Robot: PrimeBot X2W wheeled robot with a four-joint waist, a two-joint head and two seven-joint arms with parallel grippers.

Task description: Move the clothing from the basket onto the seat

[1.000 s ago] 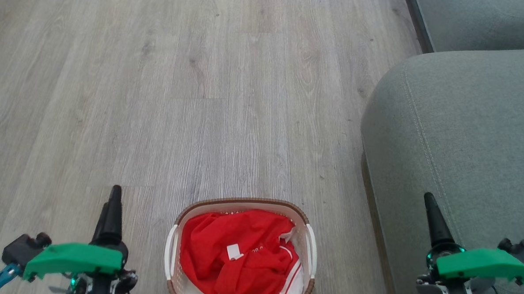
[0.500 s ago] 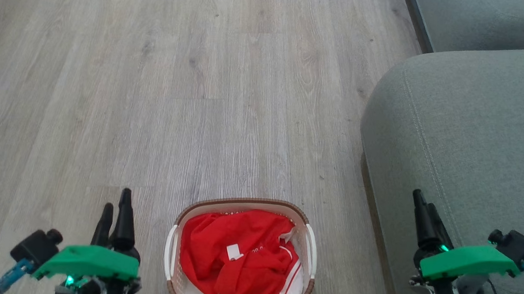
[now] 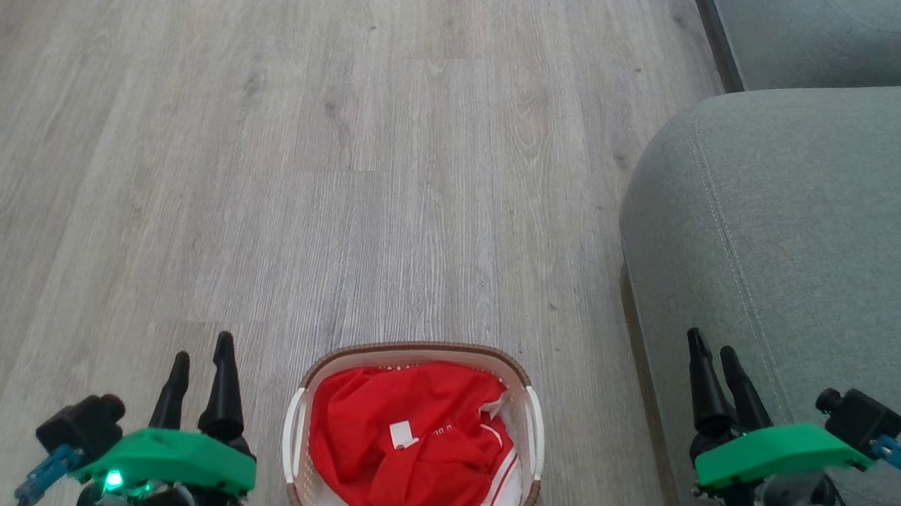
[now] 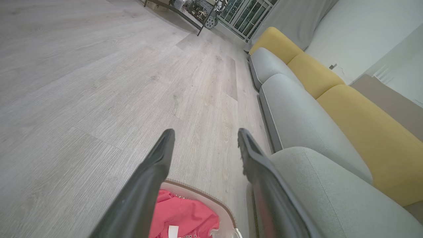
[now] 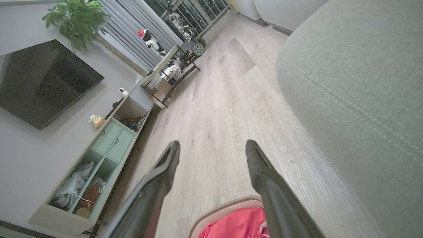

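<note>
Floor (image 3: 348, 165) — clothing (image 3: 411, 449) midway between both jaws

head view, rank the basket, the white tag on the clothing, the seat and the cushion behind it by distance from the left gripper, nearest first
From the left gripper:
1. basket, just to its right on the floor.
2. white tag, mid-basket on the red clothing.
3. seat, far right.
4. farther cushion, top right corner.

No readable text anywhere. Red clothing (image 3: 426, 465): short line of white lettering (image 3: 444, 432) at 3 o'clock of white tag (image 3: 403, 433), too small to read. Tag face: nothing legible.
</note>
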